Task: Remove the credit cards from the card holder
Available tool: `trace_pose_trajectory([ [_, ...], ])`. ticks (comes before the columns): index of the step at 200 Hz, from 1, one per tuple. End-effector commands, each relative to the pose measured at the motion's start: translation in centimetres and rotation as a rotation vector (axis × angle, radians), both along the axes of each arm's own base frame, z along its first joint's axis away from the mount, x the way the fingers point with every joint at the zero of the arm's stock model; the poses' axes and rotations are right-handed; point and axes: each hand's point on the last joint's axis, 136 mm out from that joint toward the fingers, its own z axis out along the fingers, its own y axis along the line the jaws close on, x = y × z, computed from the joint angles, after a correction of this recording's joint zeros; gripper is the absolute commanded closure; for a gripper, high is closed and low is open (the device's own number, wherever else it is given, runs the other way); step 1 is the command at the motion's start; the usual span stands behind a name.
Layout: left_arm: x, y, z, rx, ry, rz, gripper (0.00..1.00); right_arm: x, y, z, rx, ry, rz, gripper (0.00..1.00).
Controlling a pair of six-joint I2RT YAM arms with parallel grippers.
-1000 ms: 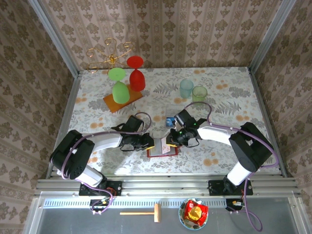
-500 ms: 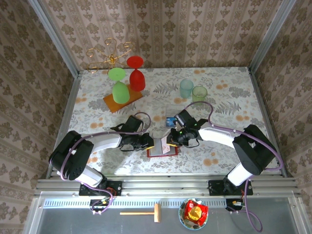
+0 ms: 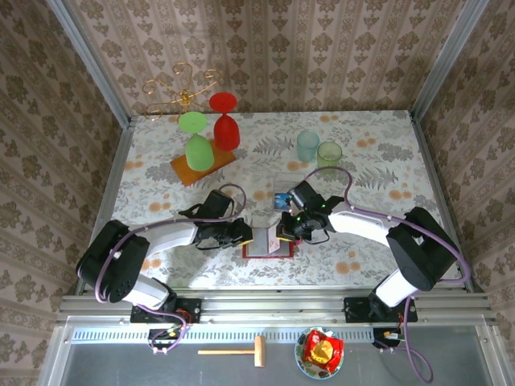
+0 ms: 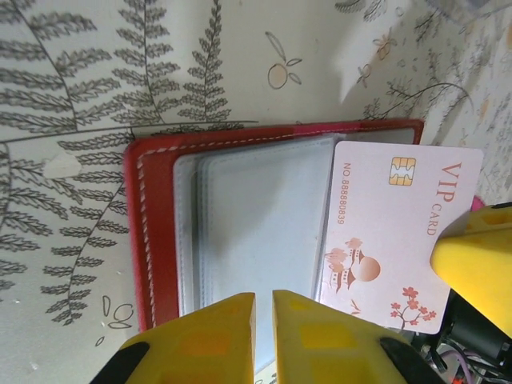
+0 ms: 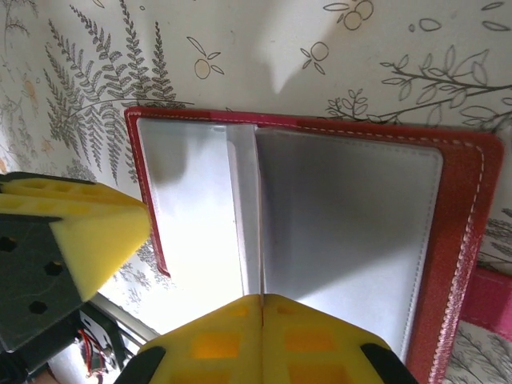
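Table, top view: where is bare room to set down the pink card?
Free: the cloth right of the green cup, up to the table edge; also between red glass and teal cup. Crowded: around the card holder.

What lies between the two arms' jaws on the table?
The open red card holder and a pale VIP card, in the top and left wrist views.

Two stemmed glasses, two tumblers, one orange board, one gold wire rack, one red card holder, one pink card, one blue card, one wooden mallet, one bowl.
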Motion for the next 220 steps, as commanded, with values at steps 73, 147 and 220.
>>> trace_pose_trajectory([
  [73, 0.9, 1.2, 0.7, -0.023, -0.029, 0.03, 0.84, 2.0, -4.2, 5.7, -0.244, -0.33, 0.322, 1.0],
  [147, 0.2, 0.8, -1.1, -0.019, 0.033, -0.018, 0.8, 5.1, -7.7, 8.9, -0.491, -0.516, 0.533, 1.0],
  [220, -1.0, 1.3, -1.7, -0.013, 0.06, -0.011, 0.8, 7.8, -7.4, 11.1, -0.498, -0.617, 0.685, 1.0],
])
